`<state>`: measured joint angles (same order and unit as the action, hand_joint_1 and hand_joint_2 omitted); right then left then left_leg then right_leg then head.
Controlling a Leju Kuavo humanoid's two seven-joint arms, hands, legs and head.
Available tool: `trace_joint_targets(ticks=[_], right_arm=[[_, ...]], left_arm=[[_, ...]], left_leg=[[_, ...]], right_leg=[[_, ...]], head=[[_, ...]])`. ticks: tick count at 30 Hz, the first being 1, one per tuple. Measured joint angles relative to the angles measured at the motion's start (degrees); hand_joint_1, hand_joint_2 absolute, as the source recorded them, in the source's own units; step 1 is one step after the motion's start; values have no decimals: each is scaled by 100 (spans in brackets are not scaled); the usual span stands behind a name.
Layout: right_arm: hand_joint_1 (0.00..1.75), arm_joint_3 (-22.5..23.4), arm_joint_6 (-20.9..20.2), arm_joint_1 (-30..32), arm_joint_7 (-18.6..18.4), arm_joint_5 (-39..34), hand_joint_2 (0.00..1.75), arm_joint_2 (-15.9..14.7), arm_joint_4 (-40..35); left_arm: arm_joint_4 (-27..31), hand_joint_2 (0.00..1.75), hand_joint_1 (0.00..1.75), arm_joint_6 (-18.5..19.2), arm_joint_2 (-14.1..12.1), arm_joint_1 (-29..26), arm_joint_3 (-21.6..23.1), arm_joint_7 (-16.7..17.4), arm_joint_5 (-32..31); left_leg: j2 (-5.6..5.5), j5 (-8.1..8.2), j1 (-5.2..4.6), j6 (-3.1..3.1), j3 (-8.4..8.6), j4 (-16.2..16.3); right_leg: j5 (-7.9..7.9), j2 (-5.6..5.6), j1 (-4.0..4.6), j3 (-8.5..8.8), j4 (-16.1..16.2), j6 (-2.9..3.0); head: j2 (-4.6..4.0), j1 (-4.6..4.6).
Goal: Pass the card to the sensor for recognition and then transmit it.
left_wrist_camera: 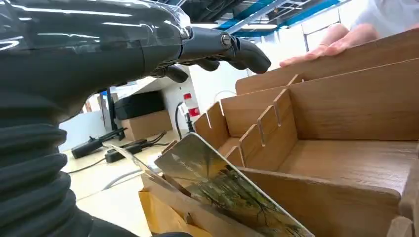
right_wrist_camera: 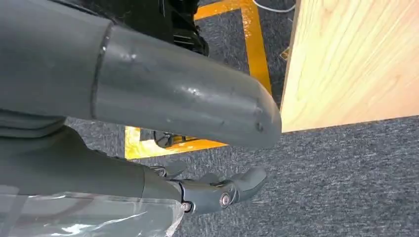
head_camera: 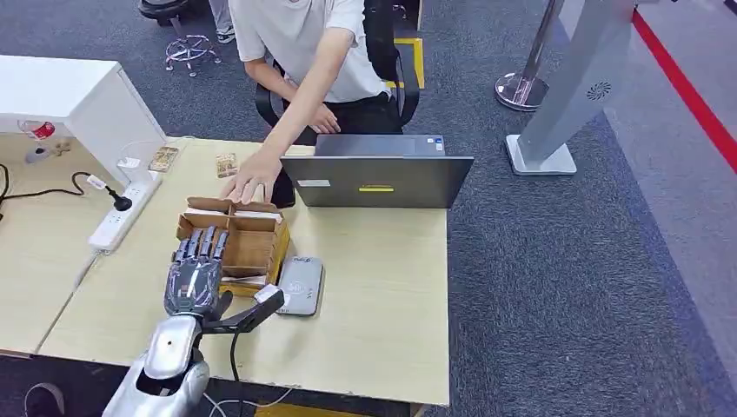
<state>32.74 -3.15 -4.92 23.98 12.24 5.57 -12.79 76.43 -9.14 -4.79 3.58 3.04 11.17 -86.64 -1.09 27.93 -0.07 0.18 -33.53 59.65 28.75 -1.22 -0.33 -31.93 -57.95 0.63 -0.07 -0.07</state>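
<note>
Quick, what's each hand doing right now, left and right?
Left hand: open, fingers stretched over the wooden organizer, holding nothing.
Right hand: hanging beside the table, fingers apart, holding nothing.

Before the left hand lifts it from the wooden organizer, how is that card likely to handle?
Probably stiff: the card stands leaning in the wooden organizer without sagging. Its glossy printed face reflects light, so it may slip between the left hand's fingers. It looks thin and light, so a nudge could tip it flat against the divider.

Left hand [head_camera: 195, 280] stretched forward, fingers extended and empty; right hand [right_wrist_camera: 217, 190] hangs down, fingers open
</note>
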Motion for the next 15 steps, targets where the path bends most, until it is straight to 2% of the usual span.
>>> trace_joint_targets(ticks=[15], right_arm=[[0, 24, -22, -4, -7, 37, 0, 2, 0]], left_arm=[[-66, 175, 0, -105, -13, 10, 0, -11, 0]], left_leg=[[0, 0, 0, 0, 0, 0]], right_leg=[[0, 0, 0, 0, 0, 0]], head=[[0, 0]])
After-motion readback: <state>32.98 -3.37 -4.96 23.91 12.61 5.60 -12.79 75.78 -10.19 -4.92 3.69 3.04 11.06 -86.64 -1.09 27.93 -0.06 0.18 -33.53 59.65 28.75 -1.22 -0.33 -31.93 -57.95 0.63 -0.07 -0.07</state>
